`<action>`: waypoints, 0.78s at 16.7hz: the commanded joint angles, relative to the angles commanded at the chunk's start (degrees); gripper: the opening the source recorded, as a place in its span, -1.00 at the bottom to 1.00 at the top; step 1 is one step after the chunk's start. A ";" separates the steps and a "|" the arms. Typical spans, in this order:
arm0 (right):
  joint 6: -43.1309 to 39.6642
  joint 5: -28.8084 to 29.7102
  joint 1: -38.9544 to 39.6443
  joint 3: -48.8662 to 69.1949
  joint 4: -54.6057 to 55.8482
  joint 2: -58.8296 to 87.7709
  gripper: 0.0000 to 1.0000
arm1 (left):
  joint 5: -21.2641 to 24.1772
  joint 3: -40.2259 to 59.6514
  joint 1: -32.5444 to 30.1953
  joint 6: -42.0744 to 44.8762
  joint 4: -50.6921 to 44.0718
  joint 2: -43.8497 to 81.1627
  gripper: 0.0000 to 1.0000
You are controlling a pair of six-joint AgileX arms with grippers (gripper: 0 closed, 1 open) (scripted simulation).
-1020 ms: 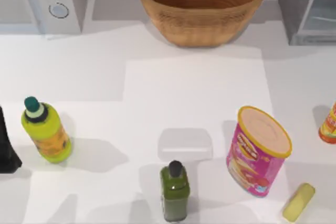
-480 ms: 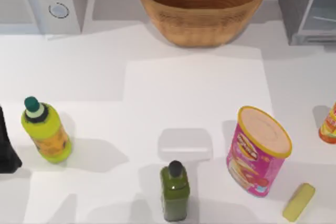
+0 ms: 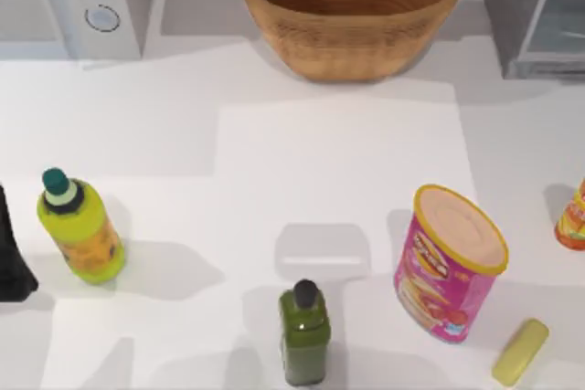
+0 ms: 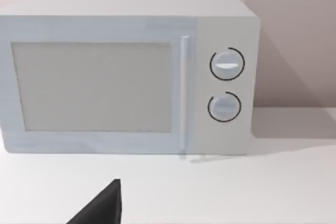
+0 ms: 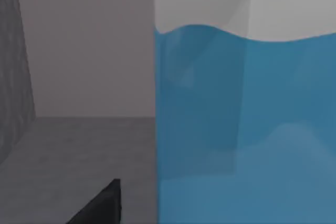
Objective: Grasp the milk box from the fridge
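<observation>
The milk box (image 5: 241, 129) stands very close in the right wrist view, with a light blue side and a white top, on the grey floor inside the fridge (image 5: 68, 145). A dark part of my right gripper (image 5: 100, 205) sits low, just beside the box's edge, apart from it. In the top view the fridge (image 3: 539, 11) is at the back right corner, grey with a pale door panel. My left arm (image 3: 9, 258) is parked at the table's left edge, facing the white microwave (image 4: 131, 77).
A wicker basket (image 3: 352, 11) stands at the back centre. On the table are a yellow-green bottle (image 3: 80, 230), a dark green square bottle (image 3: 304, 331), a pink chip can (image 3: 448, 262), an orange item (image 3: 573, 216) and a yellow bar (image 3: 521, 351).
A faint streak behind the fridge's pale panel half a second ago is gone now. Nothing on the table has moved.
</observation>
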 joint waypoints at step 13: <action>-0.08 1.66 1.58 15.06 -7.42 7.44 0.70 | 0.00 0.00 0.00 0.00 0.00 0.00 1.00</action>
